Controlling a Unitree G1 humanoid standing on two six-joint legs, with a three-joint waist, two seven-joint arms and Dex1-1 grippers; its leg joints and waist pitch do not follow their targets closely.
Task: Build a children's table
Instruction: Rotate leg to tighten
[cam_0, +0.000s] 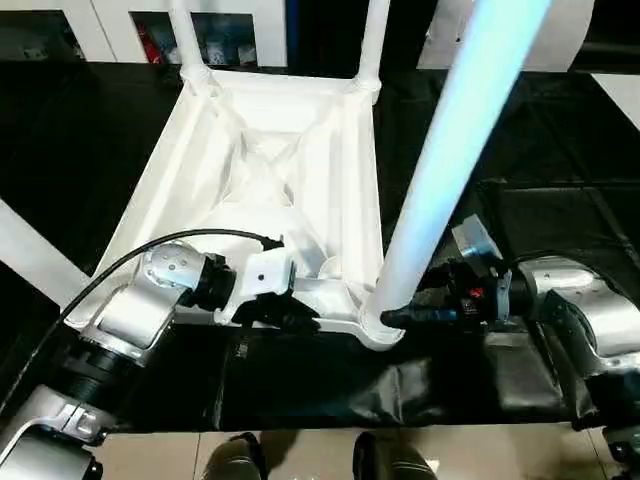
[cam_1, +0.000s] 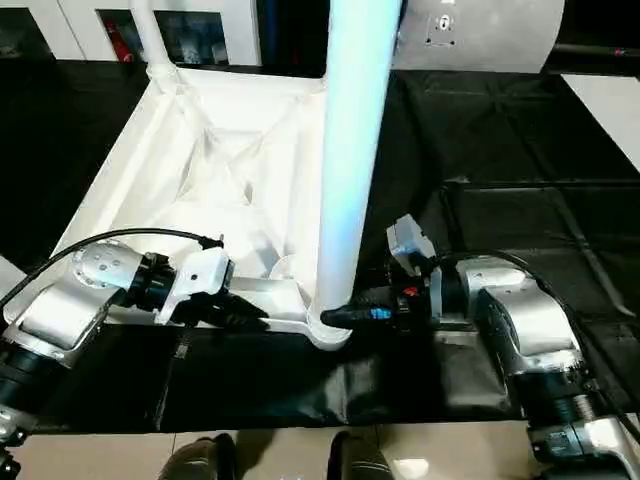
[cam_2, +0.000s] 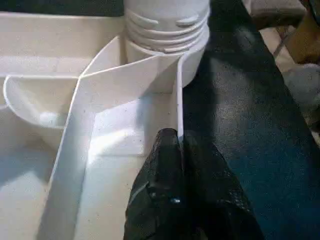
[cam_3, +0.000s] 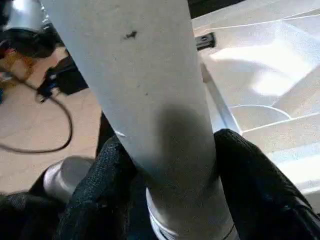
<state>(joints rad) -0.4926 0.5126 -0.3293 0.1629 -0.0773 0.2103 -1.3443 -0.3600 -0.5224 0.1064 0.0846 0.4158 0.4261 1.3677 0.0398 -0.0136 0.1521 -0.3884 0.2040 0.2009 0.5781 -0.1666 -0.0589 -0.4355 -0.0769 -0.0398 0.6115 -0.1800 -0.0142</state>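
The white tabletop (cam_0: 260, 170) lies upside down on the black-covered table, ribs facing up. Two white legs (cam_0: 185, 35) (cam_0: 373, 40) stand in its far corner sockets. A third leg (cam_0: 450, 150) rises from the near right corner socket (cam_0: 378, 325). My right gripper (cam_0: 395, 316) reaches in from the right, its fingers (cam_3: 107, 170) pressed against both sides of this leg just above the threaded base. My left gripper (cam_0: 300, 315) is shut on the tabletop's thin near rim (cam_2: 177, 100), a little left of that socket.
A white cabinet with glass doors (cam_0: 130, 30) stands behind the table. A fourth white leg stands in the tabletop's near left corner. The table's front edge (cam_0: 320, 425) is close to my feet (cam_0: 380, 460). A black cable (cam_0: 130, 255) arcs over my left forearm.
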